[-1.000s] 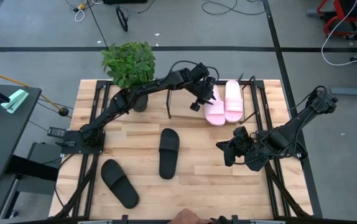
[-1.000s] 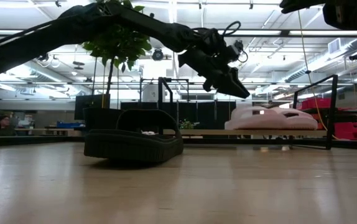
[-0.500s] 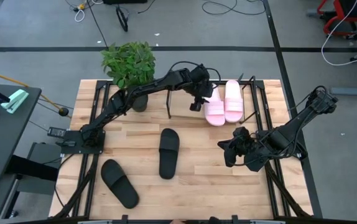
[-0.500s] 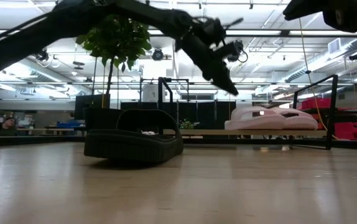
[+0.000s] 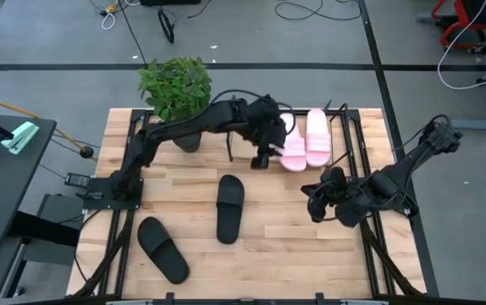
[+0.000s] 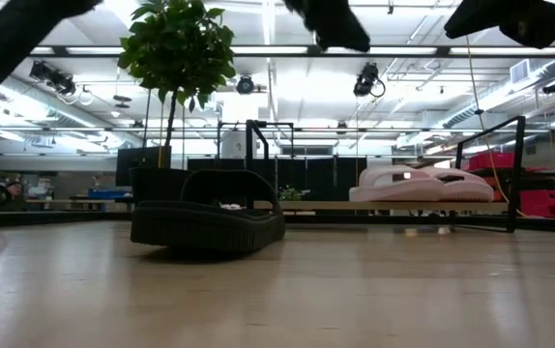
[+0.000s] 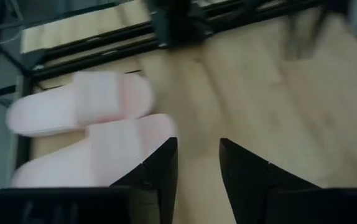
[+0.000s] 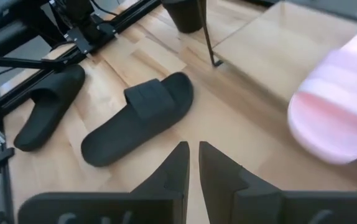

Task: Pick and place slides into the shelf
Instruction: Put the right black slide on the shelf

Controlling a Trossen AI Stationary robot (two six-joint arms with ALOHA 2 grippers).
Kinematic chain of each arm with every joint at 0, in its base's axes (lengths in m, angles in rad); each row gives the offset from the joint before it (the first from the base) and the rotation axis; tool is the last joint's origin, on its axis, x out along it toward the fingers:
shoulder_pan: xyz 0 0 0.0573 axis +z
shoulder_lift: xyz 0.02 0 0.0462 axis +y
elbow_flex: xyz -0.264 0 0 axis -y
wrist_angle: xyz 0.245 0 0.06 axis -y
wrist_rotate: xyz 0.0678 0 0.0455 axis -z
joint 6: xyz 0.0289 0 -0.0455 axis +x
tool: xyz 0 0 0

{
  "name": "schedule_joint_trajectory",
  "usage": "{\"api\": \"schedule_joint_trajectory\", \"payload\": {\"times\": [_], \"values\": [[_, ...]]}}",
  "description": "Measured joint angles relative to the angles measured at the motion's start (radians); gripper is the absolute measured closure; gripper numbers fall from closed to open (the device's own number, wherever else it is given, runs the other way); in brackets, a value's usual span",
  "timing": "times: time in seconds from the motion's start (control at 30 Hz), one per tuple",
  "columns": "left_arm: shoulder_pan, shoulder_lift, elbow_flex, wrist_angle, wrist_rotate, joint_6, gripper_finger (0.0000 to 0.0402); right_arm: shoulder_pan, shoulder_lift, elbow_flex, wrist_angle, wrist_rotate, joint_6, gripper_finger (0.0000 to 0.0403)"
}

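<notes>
Unmarked pink slides (image 5: pixel 306 140), black slides (image 5: pixel 230 207)

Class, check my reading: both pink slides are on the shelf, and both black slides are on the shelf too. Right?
Not quite. The pink slides are on the shelf, but both black slides lie on the table, as the high view shows.

potted plant (image 5: pixel 175 85) at table (image 5: pixel 192 220) back corner, cables (image 5: pixel 302 10) on floor
</notes>
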Motion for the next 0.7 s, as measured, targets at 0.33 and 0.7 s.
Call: {"api": "schedule_joint_trajectory", "payload": {"times": [0.33, 0.7], "values": [[-0.138, -0.036, -0.003, -0.159, -0.002, -0.272, 0.0294, -0.065, -0.038, 0.000, 0.001, -0.056, -0.247, 0.0360], [-0.319, -0.033, -0.187, -0.081, -0.221, -0.508, 0.0326, -0.090, -0.038, 0.000, 0.037, -0.137, -0.402, 0.0360]]}}
